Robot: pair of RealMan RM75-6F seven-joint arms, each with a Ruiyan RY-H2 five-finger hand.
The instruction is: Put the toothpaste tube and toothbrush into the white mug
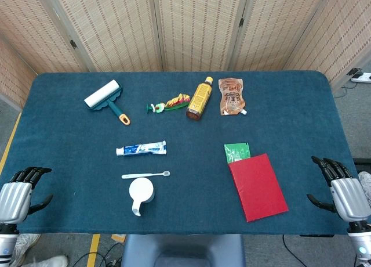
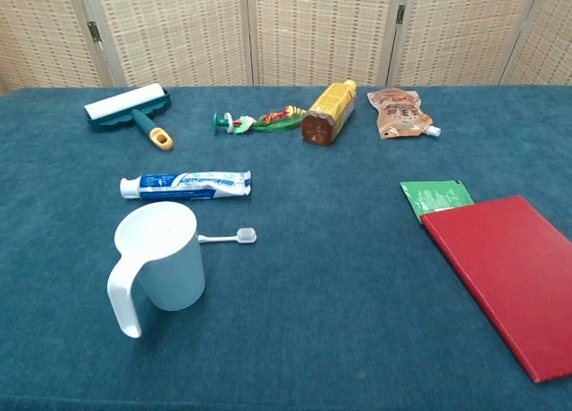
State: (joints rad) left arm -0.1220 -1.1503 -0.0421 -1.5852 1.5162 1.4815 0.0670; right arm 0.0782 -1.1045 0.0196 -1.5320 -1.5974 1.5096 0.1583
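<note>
No lettering can be read anywhere on the table.
The toothpaste tube (image 2: pixel 186 185) just behind the white mug (image 2: pixel 159 257) carries blue printing, and the amber bottle (image 2: pixel 328 113), brown pouch (image 2: pixel 399 112) and green packet (image 2: pixel 435 197) farther off bear labels, all too small to read.

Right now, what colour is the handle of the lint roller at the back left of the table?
The lint roller's handle is teal with an orange tip, clearest in the chest view.
</note>
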